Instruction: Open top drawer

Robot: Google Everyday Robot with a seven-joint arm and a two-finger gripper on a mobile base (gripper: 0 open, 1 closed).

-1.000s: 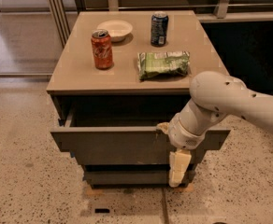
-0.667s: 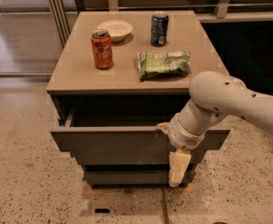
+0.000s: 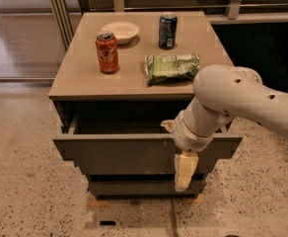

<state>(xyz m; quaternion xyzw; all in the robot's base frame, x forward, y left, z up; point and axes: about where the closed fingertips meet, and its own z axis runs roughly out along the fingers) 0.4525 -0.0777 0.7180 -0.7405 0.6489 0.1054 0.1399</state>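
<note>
Nearest to me, below the jaws, is the speckled floor (image 3: 25,181), with a small dark mark down to their left that I can't identify. Just behind and under the jaws sit the lower drawer fronts (image 3: 134,186), pushed in and mostly in shadow. The gripper (image 3: 184,168) hangs pointing down at the top drawer (image 3: 119,152), right of the middle of its front panel. A pale part of it lies against the outer face and dips over the lower fronts. The wrist covers the panel's top edge, but the jaws are fully open and do not have hold of the panel. The top drawer stands pulled out from the cabinet, its inside too dark to read. The arm (image 3: 242,98) runs off to the right and hides the drawer's right inner corner. Beyond the jaws, on the worktop (image 3: 80,75), the closest thing is a green snack bag (image 3: 172,67). A red soda can (image 3: 107,52) stands farther to the left. Farthest back are a pale bowl (image 3: 120,31) and a dark blue can (image 3: 167,30).
</note>
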